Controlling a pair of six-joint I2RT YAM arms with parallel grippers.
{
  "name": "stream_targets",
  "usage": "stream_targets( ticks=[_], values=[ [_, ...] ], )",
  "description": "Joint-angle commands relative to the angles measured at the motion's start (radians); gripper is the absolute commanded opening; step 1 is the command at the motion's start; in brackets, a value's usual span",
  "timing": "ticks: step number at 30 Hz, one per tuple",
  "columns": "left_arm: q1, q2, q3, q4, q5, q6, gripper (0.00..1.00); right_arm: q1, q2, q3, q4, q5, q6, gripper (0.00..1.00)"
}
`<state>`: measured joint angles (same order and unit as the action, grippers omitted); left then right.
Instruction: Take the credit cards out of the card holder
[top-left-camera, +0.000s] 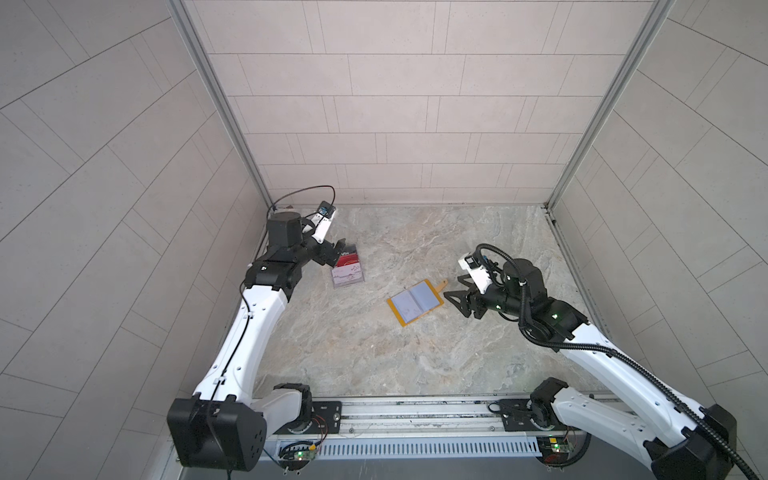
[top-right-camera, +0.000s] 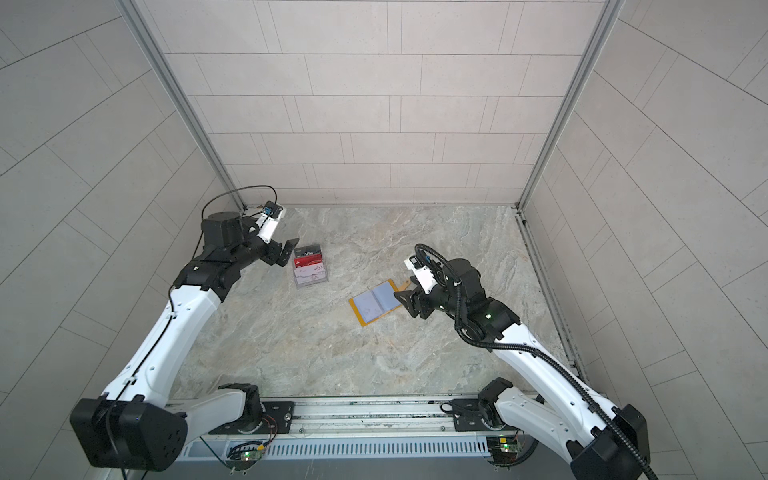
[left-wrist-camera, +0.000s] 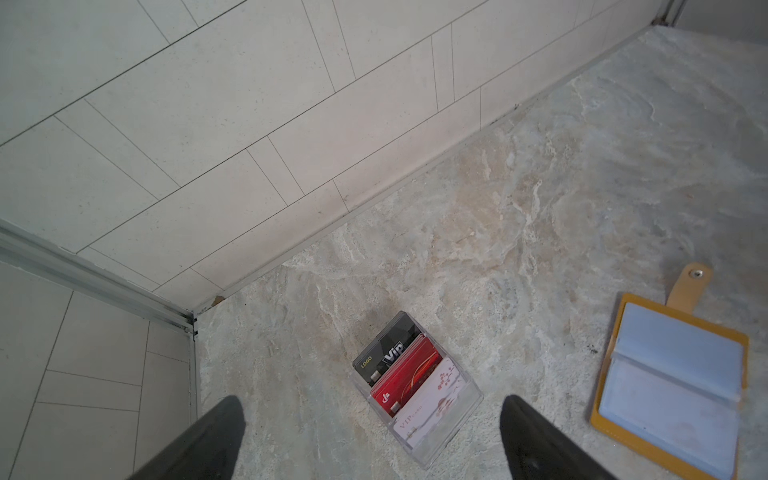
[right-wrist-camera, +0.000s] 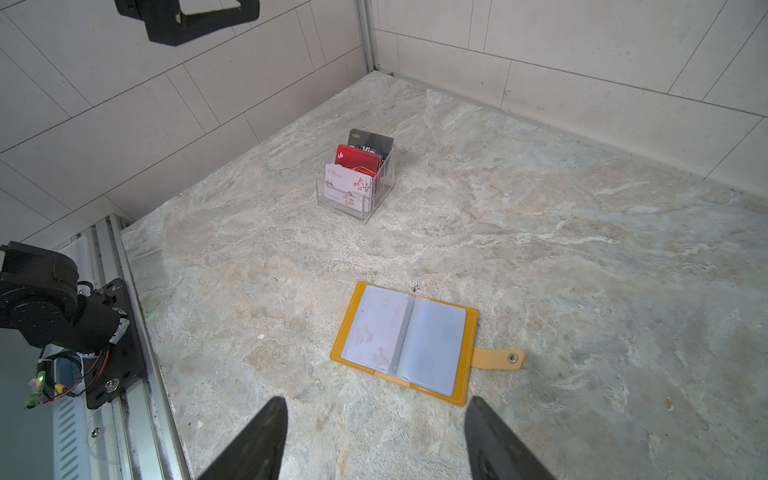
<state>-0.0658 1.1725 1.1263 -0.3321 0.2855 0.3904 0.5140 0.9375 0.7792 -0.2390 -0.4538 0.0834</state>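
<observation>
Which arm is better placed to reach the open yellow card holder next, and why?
Probably right: the right gripper, open, sits just beside the card holder; the left gripper, also open, is away at the clear stand.

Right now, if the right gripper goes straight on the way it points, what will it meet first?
Probably the open card holder, lying just ahead of the right gripper; its height above the table is unclear.
</observation>
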Motion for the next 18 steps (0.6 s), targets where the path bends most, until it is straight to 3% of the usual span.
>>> stream_targets(
  ticks=[1,7,12,18],
  values=[
    [0.003,0.003,0.054,-0.004,-0.002,-0.117,1.0,-0.005,-0.007,-0.005,0.017,0.011,0.001,0.7],
    [0.002,-0.028,0.096,-0.034,-0.03,-0.222,1.0,-0.005,-0.012,-0.015,0.013,0.051,0.019,0.7],
    [0.0,-0.112,-0.019,0.003,-0.077,-0.416,1.0,-0.005,0.015,-0.013,0.01,0.099,0.036,0.7],
    [-0.16,-0.182,-0.195,0.01,-0.207,-0.563,0.99,-0.005,0.104,0.024,-0.022,0.135,0.027,0.7]
  ],
)
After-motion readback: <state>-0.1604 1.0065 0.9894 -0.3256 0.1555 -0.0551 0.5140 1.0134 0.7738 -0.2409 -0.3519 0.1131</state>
